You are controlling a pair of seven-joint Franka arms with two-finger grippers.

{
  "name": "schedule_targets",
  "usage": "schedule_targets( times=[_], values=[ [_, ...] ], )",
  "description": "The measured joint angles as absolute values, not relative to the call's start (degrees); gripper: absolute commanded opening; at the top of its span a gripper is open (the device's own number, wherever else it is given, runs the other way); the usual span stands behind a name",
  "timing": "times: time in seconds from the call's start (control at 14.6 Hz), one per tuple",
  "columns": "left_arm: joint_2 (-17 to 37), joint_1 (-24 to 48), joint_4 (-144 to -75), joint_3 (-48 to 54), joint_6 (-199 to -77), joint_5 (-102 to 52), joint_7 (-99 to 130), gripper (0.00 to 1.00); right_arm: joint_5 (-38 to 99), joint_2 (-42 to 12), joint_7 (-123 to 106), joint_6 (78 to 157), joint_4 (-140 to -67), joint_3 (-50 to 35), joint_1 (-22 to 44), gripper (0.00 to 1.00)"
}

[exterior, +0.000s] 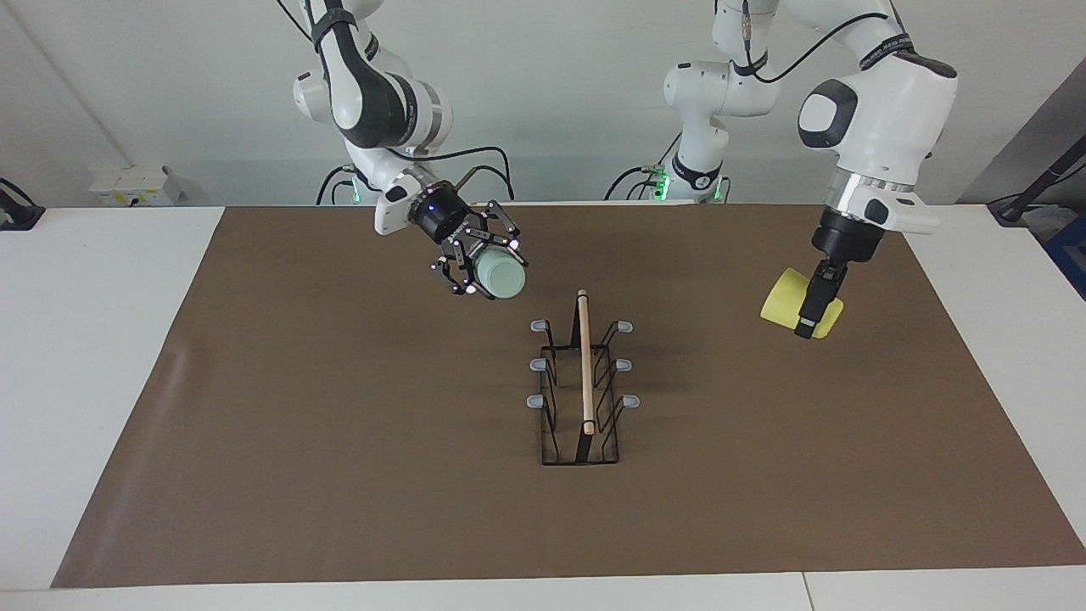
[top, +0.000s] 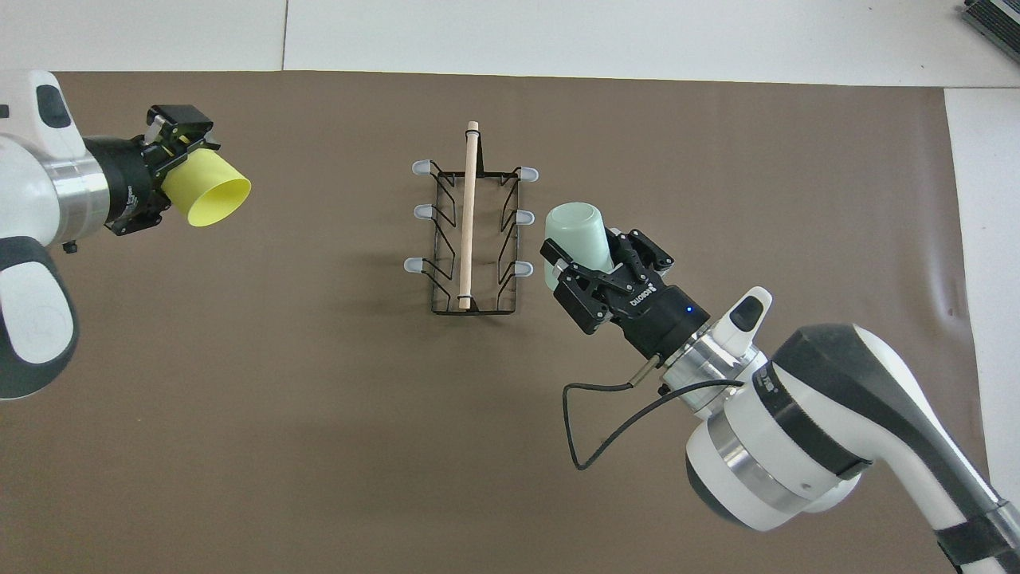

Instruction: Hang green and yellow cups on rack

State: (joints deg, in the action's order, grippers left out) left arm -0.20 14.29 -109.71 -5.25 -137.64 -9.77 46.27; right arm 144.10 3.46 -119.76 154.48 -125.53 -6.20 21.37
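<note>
The rack (exterior: 584, 382) stands upright in the middle of the brown mat, with its wooden dowel on top and grey-tipped pegs on both sides; it also shows in the overhead view (top: 468, 223). My right gripper (exterior: 485, 265) is shut on the mint green cup (exterior: 502, 277) (top: 575, 227) and holds it in the air beside the rack on the right arm's side, base toward the facing camera. My left gripper (exterior: 816, 307) is shut on the yellow cup (exterior: 789, 307) (top: 211, 191) and holds it tilted over the mat toward the left arm's end, mouth toward the rack.
The brown mat (exterior: 339, 475) covers most of the white table (exterior: 85, 382). A white socket box (exterior: 131, 182) sits at the table's edge nearest the robots at the right arm's end. Black cables hang from the right wrist (top: 606, 414).
</note>
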Motion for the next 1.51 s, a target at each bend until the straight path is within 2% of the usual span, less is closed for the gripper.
schedule_targets(
  times=[0.27,0.89,1.51],
  values=[
    [-0.20,18.67,-110.51,-5.22,-139.64,-1.99,46.30,0.00,150.57,0.99,-129.45,148.18,-126.06,-6.21,21.46,0.00],
    [0.14,26.14,-112.88,-5.07,-144.61,13.69,48.25,0.00,152.10,-2.92,-135.78,135.86,-128.80,-6.14,21.52,0.00],
    [2.24,32.55,-114.21,-4.97,-144.98,38.75,79.14,0.00,152.56,-9.90,-143.00,123.99,-129.33,-5.77,21.77,0.00]
  ],
)
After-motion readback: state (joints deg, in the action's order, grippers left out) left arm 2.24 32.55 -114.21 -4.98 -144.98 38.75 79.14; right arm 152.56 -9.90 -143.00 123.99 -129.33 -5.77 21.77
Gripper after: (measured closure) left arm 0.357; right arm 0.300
